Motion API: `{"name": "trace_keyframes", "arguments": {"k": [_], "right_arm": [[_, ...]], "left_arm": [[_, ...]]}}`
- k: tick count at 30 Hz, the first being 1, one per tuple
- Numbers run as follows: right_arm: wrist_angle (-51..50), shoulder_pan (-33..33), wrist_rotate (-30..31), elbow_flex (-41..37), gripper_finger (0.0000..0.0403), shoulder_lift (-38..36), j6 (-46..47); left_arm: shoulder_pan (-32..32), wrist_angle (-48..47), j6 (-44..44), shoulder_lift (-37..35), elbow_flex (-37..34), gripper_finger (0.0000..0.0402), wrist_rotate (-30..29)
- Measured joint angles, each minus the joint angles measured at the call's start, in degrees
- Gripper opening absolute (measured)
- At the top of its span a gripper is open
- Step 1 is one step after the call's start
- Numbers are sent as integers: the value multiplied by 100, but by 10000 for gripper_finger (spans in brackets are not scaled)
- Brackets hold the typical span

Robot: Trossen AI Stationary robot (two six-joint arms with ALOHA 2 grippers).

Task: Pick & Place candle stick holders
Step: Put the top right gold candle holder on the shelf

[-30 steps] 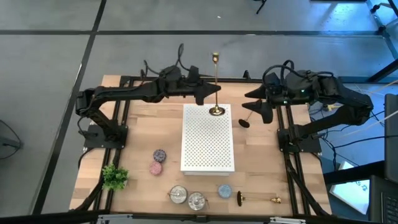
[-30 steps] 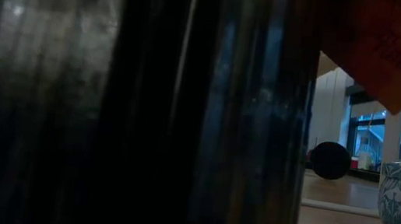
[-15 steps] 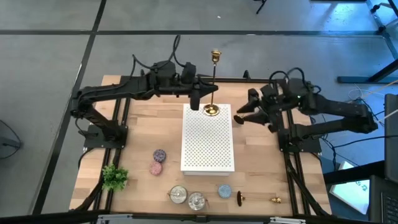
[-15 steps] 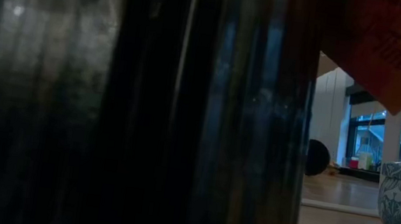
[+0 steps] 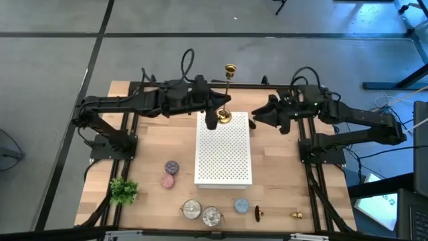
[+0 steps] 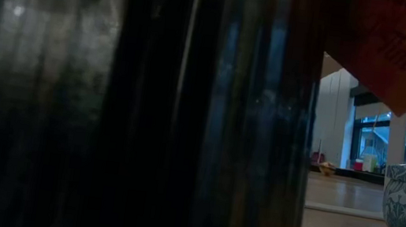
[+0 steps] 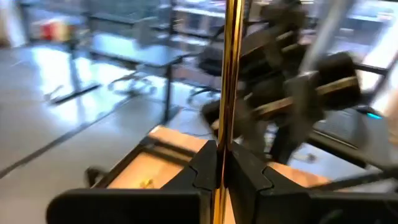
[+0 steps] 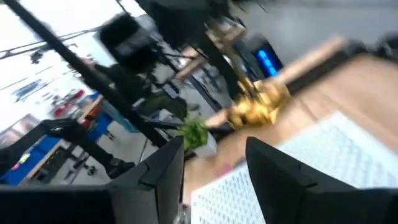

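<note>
Candle stick holder upright, top centre of frame, base over far edge of white perforated board; left gripper fingers clamped on its stem. Second holder lies flat on table, lower right. Right gripper right of board, fingers parted, nothing between them.

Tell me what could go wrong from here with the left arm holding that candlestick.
The left gripper pinches only the thin stem of the gold candlestick, so it could swivel or slip. The right gripper, jaws open, sits close beside its base, near the white perforated board; the arms might collide.
</note>
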Motion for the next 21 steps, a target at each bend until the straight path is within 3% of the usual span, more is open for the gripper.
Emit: {"name": "trace_keyframes", "arguments": {"k": [4,9,16,21], "right_arm": [[315,-57,-1090,2,177,-37,-1609],[319,-217,-2200,2,177,-52,-2518],[227,-387,-2401,2,177,-50,-2528],[-56,-402,-2399,2,177,-50,-2530]], "left_arm": [[-93,-55,-33,9,-4,12,-854],[-182,748,-148,-4,-639,12,-1013],[-248,2645,-438,-10,-1840,12,-576],[-165,2882,710,19,-2094,17,-471]]}}
